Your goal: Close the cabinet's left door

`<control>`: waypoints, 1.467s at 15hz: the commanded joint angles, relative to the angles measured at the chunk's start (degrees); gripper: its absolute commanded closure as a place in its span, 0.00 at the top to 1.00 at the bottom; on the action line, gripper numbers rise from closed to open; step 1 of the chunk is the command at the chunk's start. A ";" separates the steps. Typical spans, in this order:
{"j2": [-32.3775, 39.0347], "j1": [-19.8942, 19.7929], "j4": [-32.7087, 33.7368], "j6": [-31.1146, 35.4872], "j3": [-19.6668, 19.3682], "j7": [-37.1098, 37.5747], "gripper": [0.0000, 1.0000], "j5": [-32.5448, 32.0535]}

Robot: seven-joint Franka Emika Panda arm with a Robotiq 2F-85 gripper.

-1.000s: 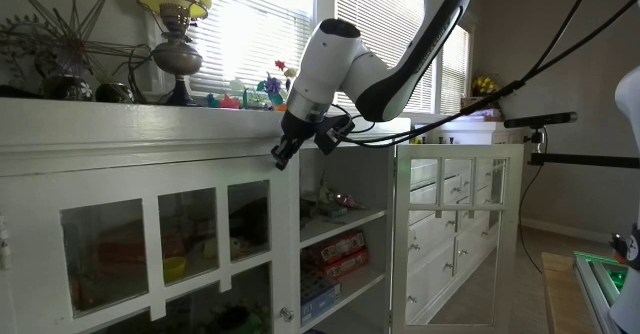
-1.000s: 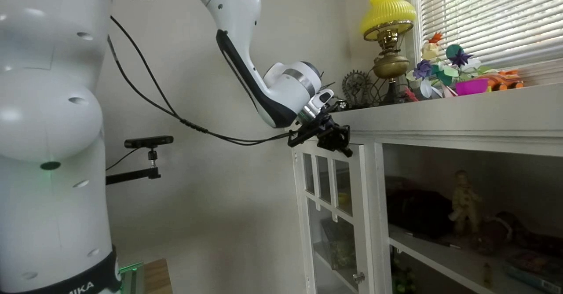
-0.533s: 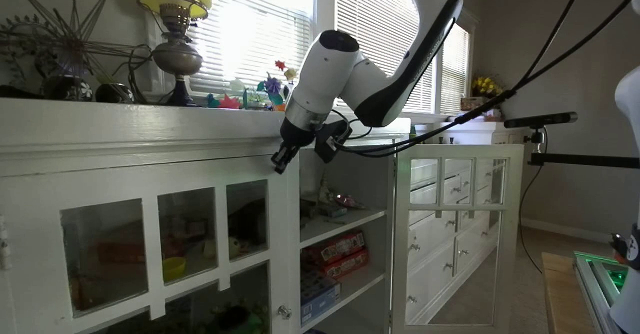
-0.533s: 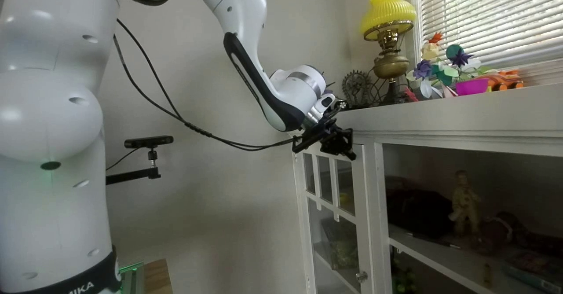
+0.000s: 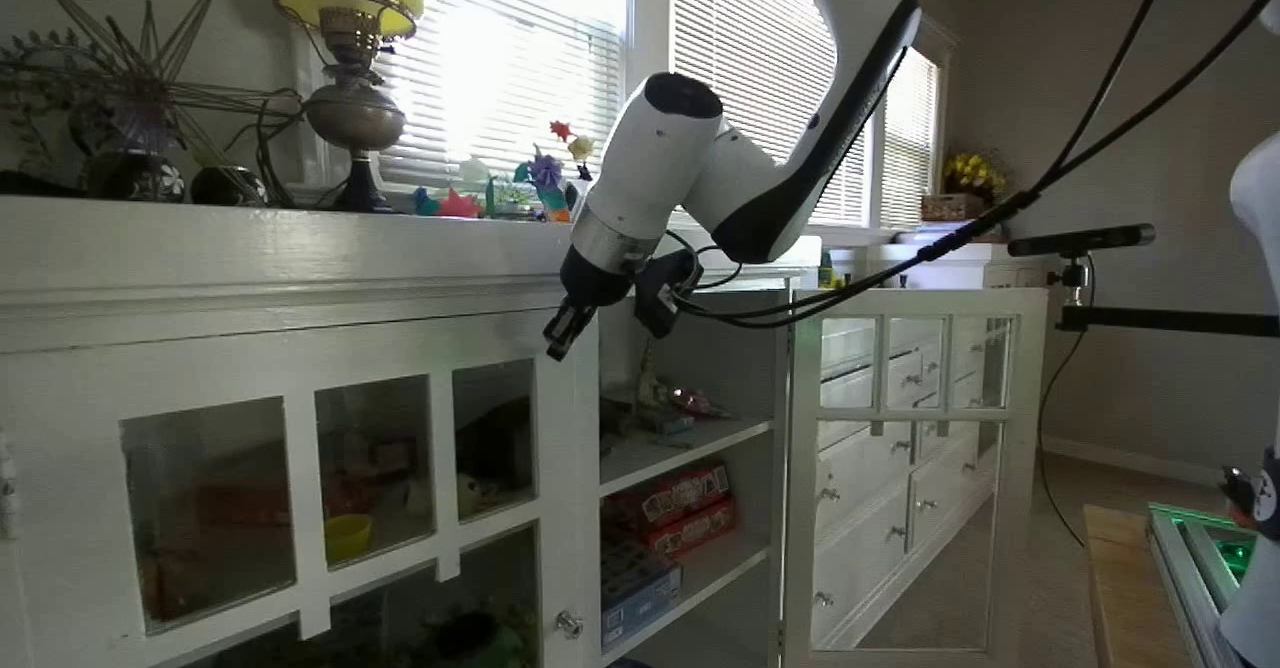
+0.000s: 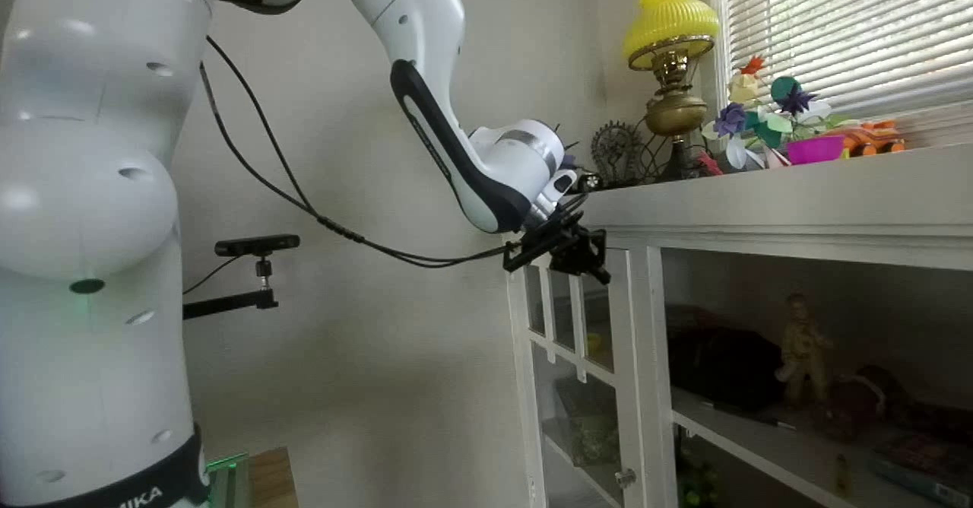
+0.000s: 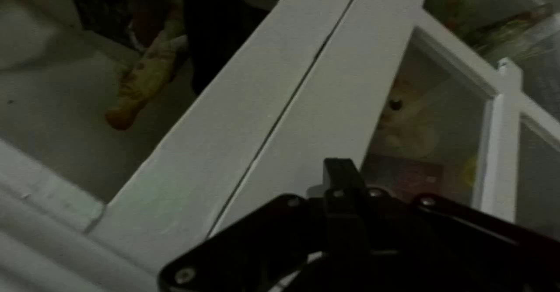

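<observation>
The long white cabinet point(image 5: 200, 258) shows in both exterior views point(image 6: 821, 207). Its left door point(image 5: 306, 488), white with glass panes, stands flush or nearly flush with the frame; it also shows in an exterior view point(image 6: 629, 386). In the wrist view, only a thin dark gap separates the left door point(image 7: 332, 95) from the post. My gripper point(image 5: 557, 351) is shut and empty in front of the door's upper corner on the knob side point(image 6: 605, 277). In the wrist view, the fingertips point(image 7: 339, 163) are together close to the door frame. I cannot tell whether they touch it.
The other paned door point(image 5: 915, 414) stands wide open beside shelves with red boxes point(image 5: 690, 508). A yellow lamp point(image 5: 350, 118) and paper flowers point(image 5: 545, 173) stand on the cabinet top. A knob point(image 5: 569, 625) sticks out from the left door. A camera on an arm point(image 5: 1080, 240) stands farther off.
My gripper has moved down a little along the door's upper corner. The left door has swung slightly inward in the first half second, its knob shifting a little. The other door has not moved.
</observation>
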 commanded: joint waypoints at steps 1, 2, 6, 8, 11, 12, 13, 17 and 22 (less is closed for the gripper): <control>-4.87 -5.79 -10.13 4.60 7.31 -12.13 0.00 14.03; -6.15 -6.40 -13.65 5.46 8.34 -15.14 0.00 18.22; -11.27 -16.01 -27.14 5.10 20.61 -27.49 0.00 35.43; -10.81 -22.00 -31.15 4.56 28.38 -32.73 0.00 43.89; -6.66 -32.05 -33.14 2.66 41.42 -41.36 0.00 56.73; -5.05 -35.76 -32.88 1.03 46.02 -44.51 0.00 61.20; -3.76 -39.57 -32.07 -1.82 50.47 -47.69 0.00 65.64; -2.30 -56.57 -27.00 -18.86 68.51 -63.03 0.32 83.95; -3.05 -63.75 -24.81 -23.31 75.17 -68.65 0.43 86.63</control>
